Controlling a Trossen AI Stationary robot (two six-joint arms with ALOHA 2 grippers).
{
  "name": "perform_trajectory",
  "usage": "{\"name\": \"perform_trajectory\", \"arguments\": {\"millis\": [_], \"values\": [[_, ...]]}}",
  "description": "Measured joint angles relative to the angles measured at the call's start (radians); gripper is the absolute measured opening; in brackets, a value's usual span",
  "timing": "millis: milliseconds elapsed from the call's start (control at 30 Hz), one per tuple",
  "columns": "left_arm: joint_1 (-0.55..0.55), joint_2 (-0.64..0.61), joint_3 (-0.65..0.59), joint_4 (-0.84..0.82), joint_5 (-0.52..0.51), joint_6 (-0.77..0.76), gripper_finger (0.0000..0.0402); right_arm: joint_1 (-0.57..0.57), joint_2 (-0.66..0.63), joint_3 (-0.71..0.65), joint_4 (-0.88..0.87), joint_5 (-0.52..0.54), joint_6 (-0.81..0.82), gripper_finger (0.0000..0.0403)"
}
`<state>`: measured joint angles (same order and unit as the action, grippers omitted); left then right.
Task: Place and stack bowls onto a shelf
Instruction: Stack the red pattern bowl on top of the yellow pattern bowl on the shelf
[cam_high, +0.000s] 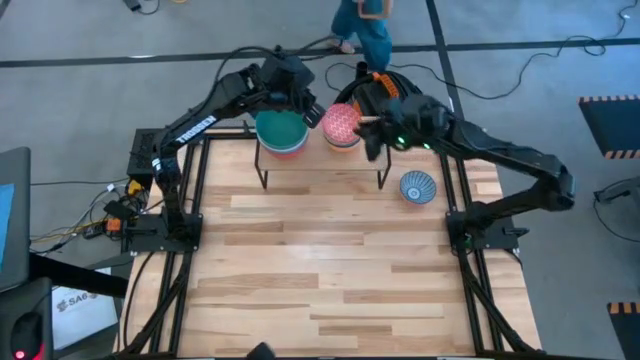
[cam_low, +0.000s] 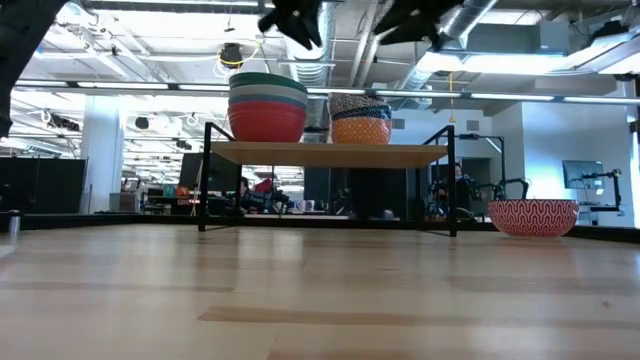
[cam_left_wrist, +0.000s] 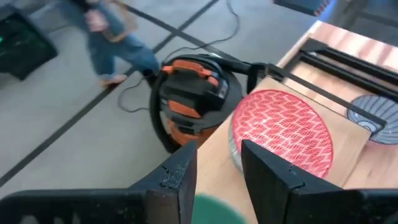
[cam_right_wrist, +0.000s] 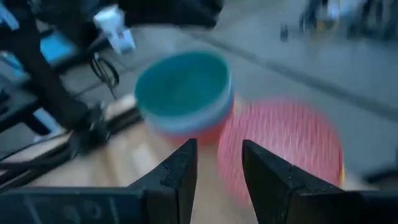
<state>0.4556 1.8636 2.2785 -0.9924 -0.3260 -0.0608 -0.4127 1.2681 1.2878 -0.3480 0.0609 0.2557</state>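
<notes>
**Letting go cleanly over the left stack, with one bowl still to fetch**

The left gripper (cam_high: 300, 100) hangs just above the far rim of the teal-green bowl (cam_high: 281, 127), its fingers (cam_left_wrist: 180, 177) parted with a clear gap and nothing between them. That bowl tops the left stack (cam_low: 267, 106) on the shelf (cam_low: 330, 154), nested over paler bowls and an orange-red one at the base. To finish this step well, the gripper should lift straight up before swinging away, so a finger does not catch the rim and drag the stack toward the shelf's far edge.

The right gripper (cam_high: 372, 125) sits just right of the patterned pink-red bowl (cam_high: 341, 122), which crowns the second stack (cam_low: 360, 117) at the shelf's middle. Its fingers (cam_right_wrist: 179, 174) stand apart, empty. The two grippers are near each other, so I would move one at a time.

The two stacks stand just beside each other; whether they touch I cannot tell. The last bowl (cam_high: 418, 187), patterned blue-and-white inside, rests on the table (cam_high: 330, 290) to the right of the shelf. It probably falls to the right arm, being on its side.
</notes>
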Motion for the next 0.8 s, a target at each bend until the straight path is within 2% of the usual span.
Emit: {"name": "perform_trajectory", "arguments": {"millis": [233, 400, 567, 800], "values": [[-0.032, -0.036, 0.046, -0.125, -0.054, -0.091, 0.0112, -0.123, 0.187, 0.0, 0.294, -0.191, -0.115, 0.0152], [-0.046, -0.038, 0.046, -0.231, -0.064, -0.148, 0.0112, -0.128, 0.276, -0.001, 0.414, -0.22, -0.201, 0.0152], [-0.057, -0.038, 0.04, -0.281, -0.08, -0.184, 0.0112, -0.127, 0.329, 0.0, 0.502, -0.232, -0.208, 0.0152], [-0.057, -0.038, 0.04, -0.279, -0.082, -0.189, 0.0112, -0.134, 0.399, 0.035, 0.451, -0.216, -0.257, 0.0152]]}}
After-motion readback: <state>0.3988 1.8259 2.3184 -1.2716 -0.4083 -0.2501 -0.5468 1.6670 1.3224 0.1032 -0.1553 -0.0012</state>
